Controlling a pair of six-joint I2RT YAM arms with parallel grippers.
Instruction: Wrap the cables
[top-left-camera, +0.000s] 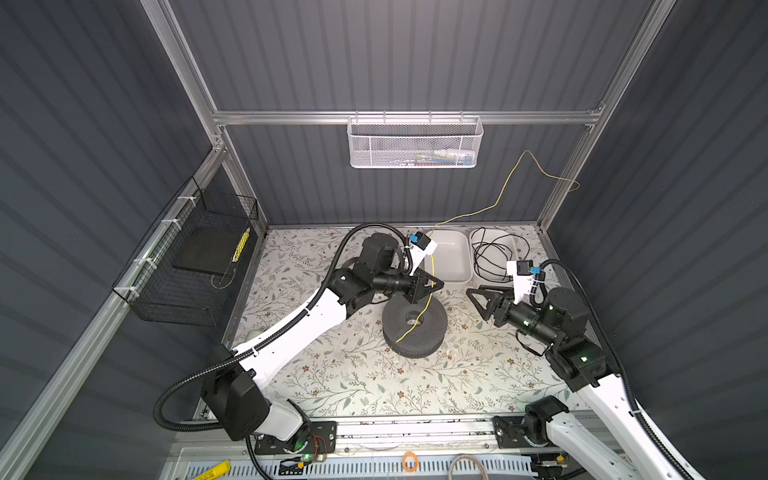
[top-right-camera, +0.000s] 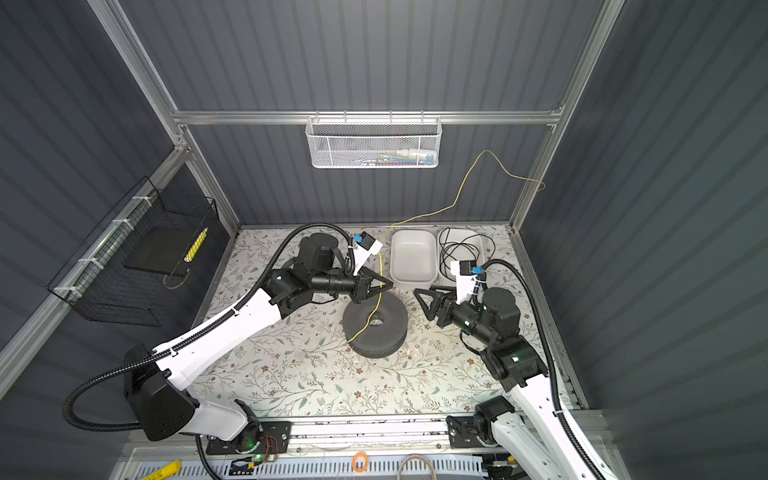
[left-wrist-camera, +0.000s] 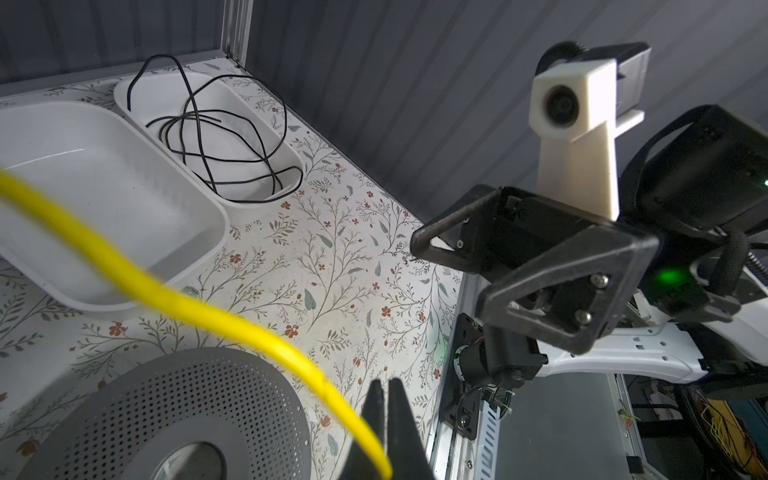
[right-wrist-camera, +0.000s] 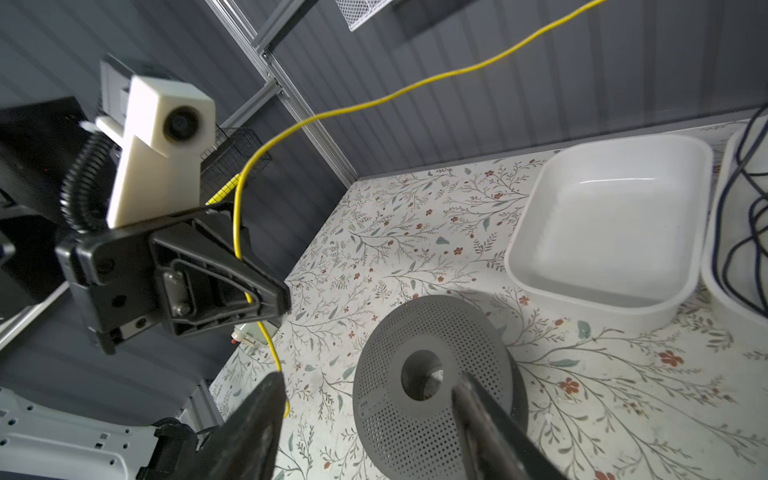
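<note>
**Left pincer holds the wire over the spool, right pincer open**

The left pincer (top-left-camera: 436, 286) hangs well above the back edge of the spool (top-left-camera: 432, 328), which lies flat near the middle of the counter (top-left-camera: 353, 382). Its jaws are pressed together on the yellow wire (left-wrist-camera: 249, 330); in the left wrist view the two fingers (left-wrist-camera: 399, 415) meet with the wire running in at their base.

Below the grip, the wire's short tail hangs free in the air, clear of the spool. Above the grip it climbs past the wrist camera, bends toward the back wall, rises in a tall arc and comes down to the post at the counter's back right corner, all of this stretch clear of the counter.

The right pincer (top-left-camera: 476, 303) is in the air to the right of the spool, apart from it, pointing at it. Its jaws are spread wide and nothing is between them; the right wrist view shows the spool through the gap.

Two white trays stand side by side at the counter's back right corner. The left tray (top-left-camera: 457, 266) is bare; the right tray (left-wrist-camera: 245, 104) holds a loose black cable (left-wrist-camera: 189, 120) whose loops spill over its rim
</note>
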